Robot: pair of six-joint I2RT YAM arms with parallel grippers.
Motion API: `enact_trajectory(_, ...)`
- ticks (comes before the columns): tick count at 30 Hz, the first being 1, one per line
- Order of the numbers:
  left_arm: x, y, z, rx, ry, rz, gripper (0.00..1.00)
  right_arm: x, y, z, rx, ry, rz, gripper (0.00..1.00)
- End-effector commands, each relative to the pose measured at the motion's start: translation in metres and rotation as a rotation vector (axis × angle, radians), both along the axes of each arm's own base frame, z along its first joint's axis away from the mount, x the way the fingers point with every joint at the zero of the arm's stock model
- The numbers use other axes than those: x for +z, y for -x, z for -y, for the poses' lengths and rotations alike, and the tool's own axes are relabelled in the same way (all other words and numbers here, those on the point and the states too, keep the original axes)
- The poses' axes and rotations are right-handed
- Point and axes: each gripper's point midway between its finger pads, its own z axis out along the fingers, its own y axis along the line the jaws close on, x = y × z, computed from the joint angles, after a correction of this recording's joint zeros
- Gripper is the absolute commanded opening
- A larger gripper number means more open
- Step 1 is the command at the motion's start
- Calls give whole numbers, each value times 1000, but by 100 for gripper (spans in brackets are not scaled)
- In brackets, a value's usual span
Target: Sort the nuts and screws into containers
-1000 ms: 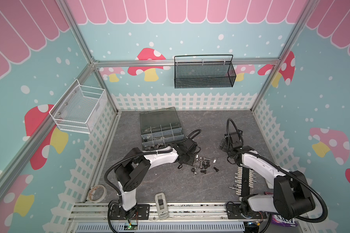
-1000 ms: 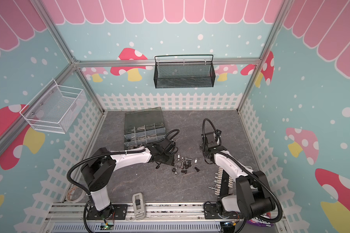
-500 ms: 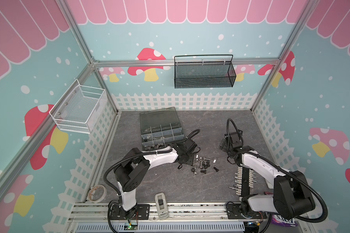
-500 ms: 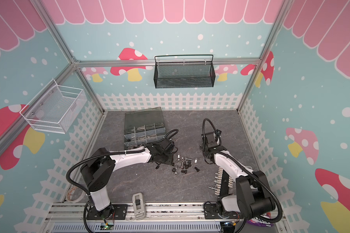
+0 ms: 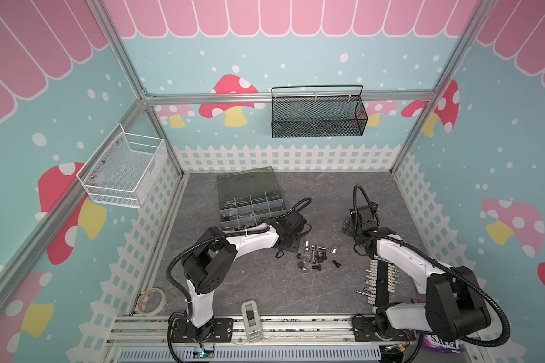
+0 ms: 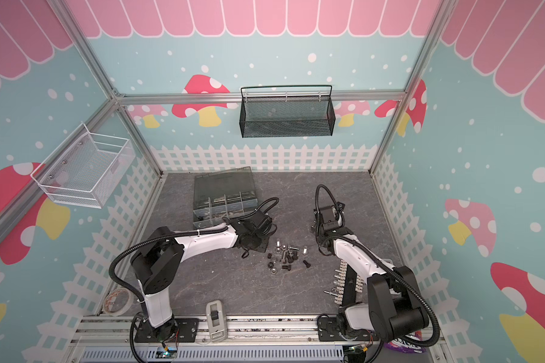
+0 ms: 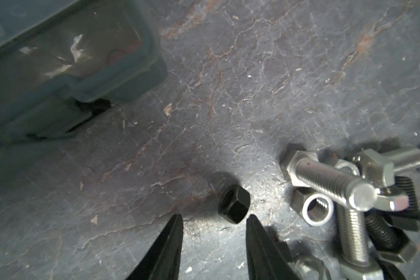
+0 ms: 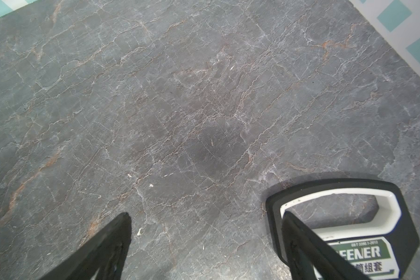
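Note:
Loose screws and nuts (image 5: 315,256) (image 6: 285,256) lie in a small pile mid-table in both top views. My left gripper (image 7: 214,217) (image 5: 291,246) is open, low over the table at the pile's left edge. A black hex nut (image 7: 233,206) lies just ahead of its tips, close to one finger and apart from both. Beyond it lie a silver screw (image 7: 325,177) and a silver nut (image 7: 317,209). The dark organizer box (image 5: 249,201) (image 7: 70,60) with its containers (image 5: 252,209) stands behind the left arm, lid up. My right gripper (image 8: 205,214) (image 5: 346,227) is wide open over bare table, holding nothing.
A black-and-white handle (image 8: 337,194) lies by one right finger. A black rack of silver sockets sits under the right forearm. A tape roll (image 5: 151,301) lies front left and a grey device (image 5: 250,319) on the front rail. The black mesh basket (image 5: 318,116) and the white wire basket (image 5: 123,169) hang on the walls.

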Motion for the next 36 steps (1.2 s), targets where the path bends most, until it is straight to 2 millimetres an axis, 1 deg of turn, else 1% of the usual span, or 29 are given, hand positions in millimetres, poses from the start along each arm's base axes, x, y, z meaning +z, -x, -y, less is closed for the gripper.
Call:
enact_trajectory(1,-2,1,2,-36,-14,-12,45,-2,4,2,-10,10,-3,97)
enact_trajectory(8,-8,2,2,-57,-32,-16,46,-1,4,1,-10,4,-1,97)
enact_trajectory(18,-20,-5,6,-77,-61,-19,44,2,5,2,-9,3,9,97)
enact_trajectory(23,-24,-7,6,-66,-66,-27,38,4,4,1,-8,2,14,97)
enact_trajectory(36,-27,-9,1,-50,-97,-23,12,4,2,0,-5,2,12,97)
